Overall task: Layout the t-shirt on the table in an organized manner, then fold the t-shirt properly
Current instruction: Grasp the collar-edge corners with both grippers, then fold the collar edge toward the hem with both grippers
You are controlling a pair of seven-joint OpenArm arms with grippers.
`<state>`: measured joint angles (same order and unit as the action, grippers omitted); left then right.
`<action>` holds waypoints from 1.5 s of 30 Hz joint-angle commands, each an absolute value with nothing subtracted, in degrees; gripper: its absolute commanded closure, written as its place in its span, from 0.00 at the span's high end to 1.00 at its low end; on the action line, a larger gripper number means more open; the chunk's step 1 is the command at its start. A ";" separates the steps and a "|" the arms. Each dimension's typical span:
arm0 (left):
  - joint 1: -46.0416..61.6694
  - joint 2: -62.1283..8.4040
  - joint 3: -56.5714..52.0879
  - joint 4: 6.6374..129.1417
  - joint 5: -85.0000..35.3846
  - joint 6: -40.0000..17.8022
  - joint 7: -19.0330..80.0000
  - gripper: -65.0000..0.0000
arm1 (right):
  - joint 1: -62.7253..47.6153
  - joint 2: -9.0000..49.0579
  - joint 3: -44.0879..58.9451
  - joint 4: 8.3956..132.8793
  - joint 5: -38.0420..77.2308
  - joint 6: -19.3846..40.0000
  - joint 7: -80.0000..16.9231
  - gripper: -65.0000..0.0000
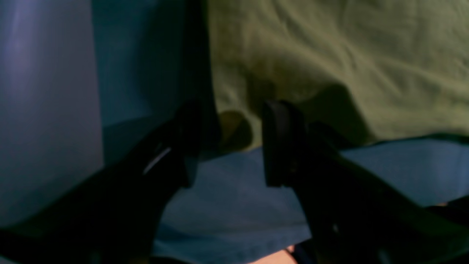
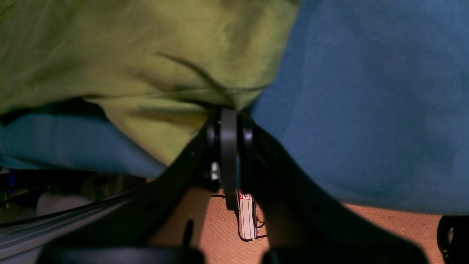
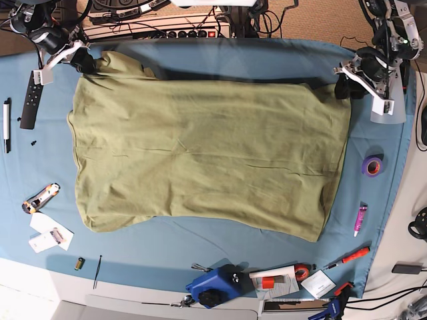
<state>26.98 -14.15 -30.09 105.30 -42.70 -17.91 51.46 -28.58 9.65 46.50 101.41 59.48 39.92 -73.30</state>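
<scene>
Across the middle of the base view, we see the t-shirt [image 3: 207,157] spread over the desk [image 3: 220,250]. Upper left, our right end effector [image 2: 229,121] clenches its corner; upper right, our left end effector [image 1: 231,143] stands released at its edge.

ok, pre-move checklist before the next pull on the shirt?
1. Right gripper shut on the t-shirt corner: ok.
2. Left gripper holding cloth: not ok, jaws stand open at the shirt's edge with its corner between them, not yet gripped.
3. Shirt spread flat on the table: mostly ok; the corner in the right gripper is bunched and the near hem runs slanted.
4. Near side free of clutter: not ok, blue tool and red screwdriver lie by the near edge.
5. Purple tape roll clear of the shirt: ok, apart from it.
</scene>
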 commanded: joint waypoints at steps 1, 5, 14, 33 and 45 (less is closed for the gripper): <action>28.12 -13.43 -29.43 104.09 -46.76 -18.48 55.18 0.44 | -28.71 10.50 46.98 102.45 60.60 40.00 -72.47 0.00; 28.10 -13.34 -29.43 104.09 -47.57 -19.33 56.07 0.38 | -28.73 10.50 46.98 102.45 60.60 40.00 -72.47 0.00; 28.58 -13.37 -29.43 104.09 -47.11 -19.33 57.04 0.00 | -28.38 10.83 46.98 102.48 63.51 40.00 -71.85 0.00; 28.88 -13.54 -38.17 107.39 -48.45 -19.62 65.23 0.00 | -25.91 12.08 53.93 110.96 66.17 40.00 -73.45 0.00; 30.48 -13.54 -38.61 110.69 -54.24 -22.59 66.04 0.00 | -27.00 12.05 56.82 110.98 69.89 40.00 -76.49 0.00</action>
<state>30.33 -12.88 -38.28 109.49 -52.77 -22.52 66.61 -26.85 11.09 56.16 109.91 68.69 39.94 -77.62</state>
